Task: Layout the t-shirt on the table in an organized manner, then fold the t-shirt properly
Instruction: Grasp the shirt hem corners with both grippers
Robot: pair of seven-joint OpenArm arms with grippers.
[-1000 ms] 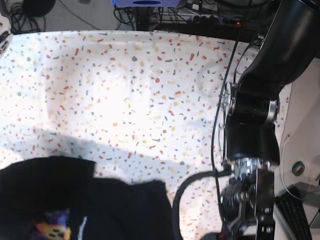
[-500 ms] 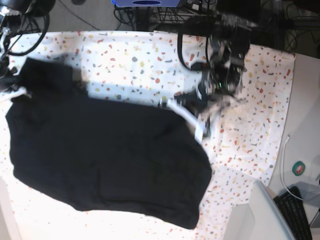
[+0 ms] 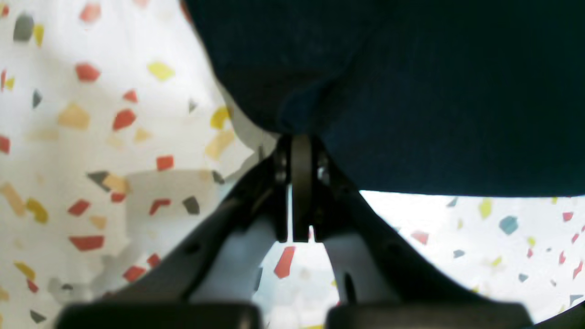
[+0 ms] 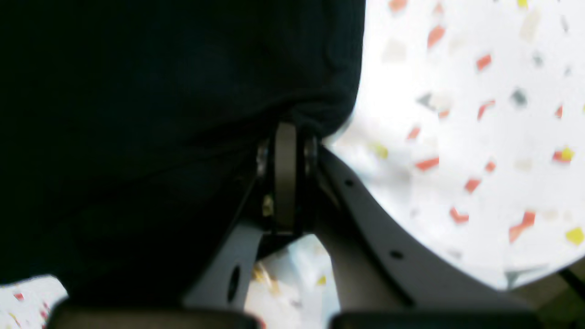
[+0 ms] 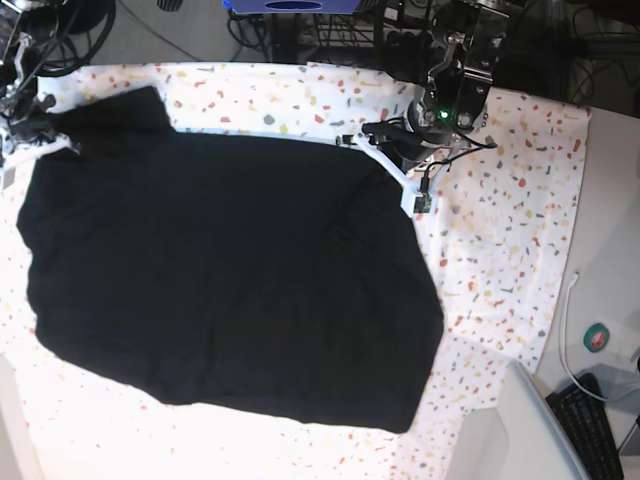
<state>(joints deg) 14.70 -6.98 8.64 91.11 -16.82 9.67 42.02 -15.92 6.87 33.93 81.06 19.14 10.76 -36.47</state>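
Note:
The black t-shirt (image 5: 220,270) lies spread over the speckled white table (image 5: 510,200), covering most of its left and middle. My left gripper (image 5: 350,138) is shut on the shirt's far right corner; in the left wrist view the gripper (image 3: 299,141) pinches the dark fabric (image 3: 411,91) just above the table (image 3: 91,137). My right gripper (image 5: 62,147) is shut on the far left corner; in the right wrist view the gripper (image 4: 285,130) clamps the shirt's edge (image 4: 160,91) above the table (image 4: 457,137). The neck patch is hidden.
The table's right edge runs near a white cable (image 5: 568,300), a green tape roll (image 5: 598,337) and a keyboard (image 5: 592,425). A grey-white box (image 5: 510,425) stands at the front right. Cables and dark equipment (image 5: 330,30) lie beyond the far edge.
The shirt has gone from a bunch at the near left to a wide spread. Both grippers moved toward the far edge holding its corners, drawing it flatter.

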